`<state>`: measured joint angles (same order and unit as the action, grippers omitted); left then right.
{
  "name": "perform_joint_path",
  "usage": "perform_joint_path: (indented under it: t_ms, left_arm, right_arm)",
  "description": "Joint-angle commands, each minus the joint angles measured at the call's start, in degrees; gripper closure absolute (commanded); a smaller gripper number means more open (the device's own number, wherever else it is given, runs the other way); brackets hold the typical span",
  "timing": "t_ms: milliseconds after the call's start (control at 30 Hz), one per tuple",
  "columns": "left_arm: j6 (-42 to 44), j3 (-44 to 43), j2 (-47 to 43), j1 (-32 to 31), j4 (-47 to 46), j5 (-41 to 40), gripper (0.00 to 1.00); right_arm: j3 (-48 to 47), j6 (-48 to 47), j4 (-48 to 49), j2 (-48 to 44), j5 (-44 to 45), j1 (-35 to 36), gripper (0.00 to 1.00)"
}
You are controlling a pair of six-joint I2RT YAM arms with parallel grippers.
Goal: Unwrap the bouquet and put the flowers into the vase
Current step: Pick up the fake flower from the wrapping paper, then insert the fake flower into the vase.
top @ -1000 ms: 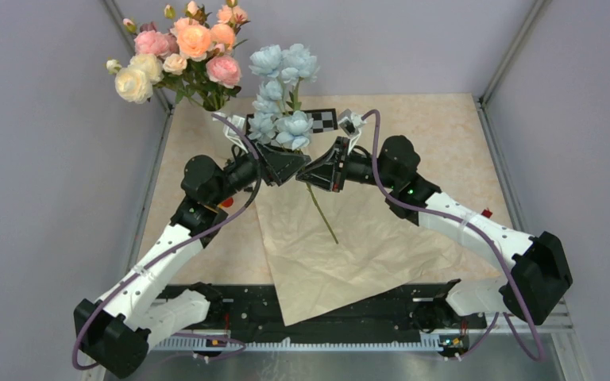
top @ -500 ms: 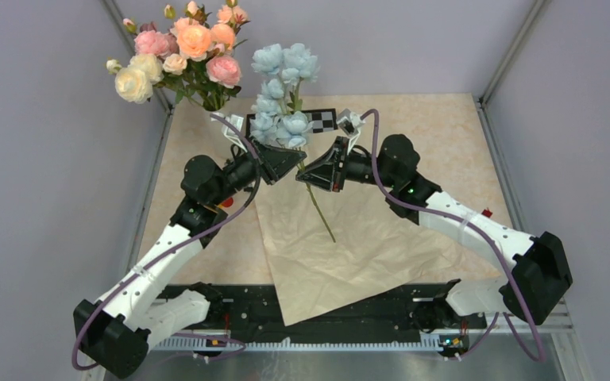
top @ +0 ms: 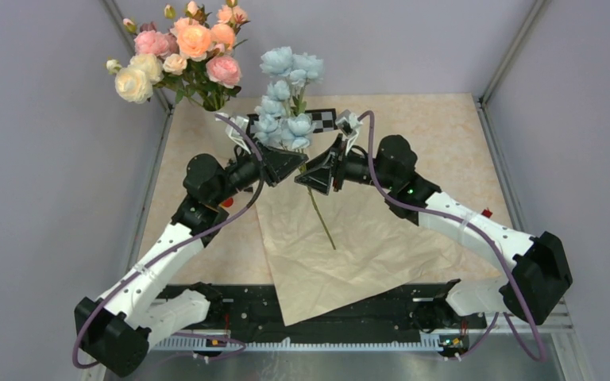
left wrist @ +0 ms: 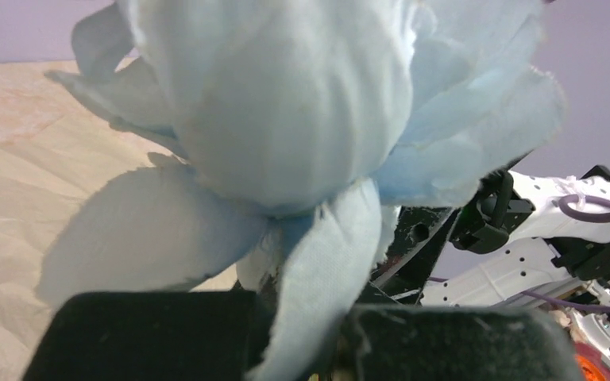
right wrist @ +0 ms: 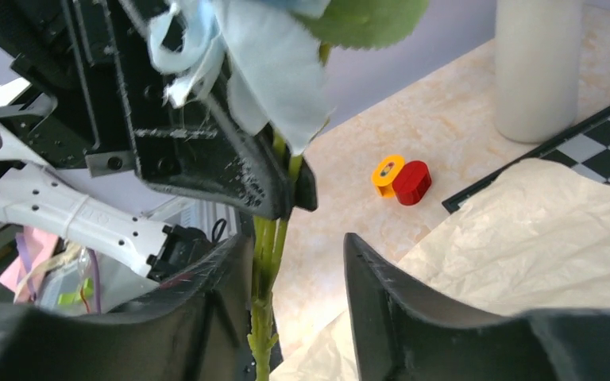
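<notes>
– While your left gripper (top: pixel 299 165) is clamped on the flowers (top: pixel 286 95), pinching them just under the lowest blue bloom, your right gripper (top: pixel 311 176) has its jaws parted. The green stem (right wrist: pixel 264 262) stands loose between its fingers (right wrist: pixel 206 309), close against one of them.

– So the unwrapping is finished?

– By my reading, yes. The paper (top: pixel 349 246) lies spread flat on the table (top: pixel 445 143) with nothing rolled in it, and the bunch stands upright above it. I cannot tell whether the stem tip touches the sheet. You are at the hand-over, with the left side carrying.

– And next?

– You need the vase (right wrist: pixel 538 67). It stands at the back, just beside the chessboard (right wrist: pixel 604 135) and well apart from the bunch; its mouth is out of view. Draw your right gripper clear of the stem, carry the bunch over stem-down, and line the tip up with the mouth before you let go.
</notes>
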<state>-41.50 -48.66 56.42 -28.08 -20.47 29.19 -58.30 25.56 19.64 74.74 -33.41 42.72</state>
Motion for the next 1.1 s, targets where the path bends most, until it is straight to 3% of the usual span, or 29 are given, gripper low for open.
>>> perform_joint_path:
  t_ms: [0, 100, 267, 533, 767, 1067]
  left_arm:
    - [4.21, -3.60, 0.61, -0.23, -0.06, 2.45, 1.00]
    - [9.91, -6.51, 1.73, -0.23, 4.20, 3.03, 1.00]
    - [24.62, -12.61, 2.72, -0.07, 15.85, -3.20, 1.00]
    - [39.29, -20.77, 4.90, 3.79, 20.21, -11.05, 1.00]
    - [35.15, -22.79, 6.04, 16.23, 10.59, -7.13, 1.00]
    - [38.00, -21.30, 4.57, 22.28, -0.92, -13.87, 1.00]
  right_arm:
    - [-2.94, -2.59, -0.95, -1.92, 4.72, 0.42, 0.44]
    - [-2.55, -3.19, -1.94, -2.75, 5.95, 0.44, 0.31]
    - [-0.98, -4.39, -3.23, -5.59, 9.33, 0.44, 0.21]
    - [-0.78, -8.40, -10.51, -9.70, 16.94, -0.84, 0.18]
    - [3.70, -7.34, -13.36, -14.98, 16.53, -8.41, 0.17]
    - [10.18, -6.18, -15.84, -22.05, 12.16, -24.43, 0.15]
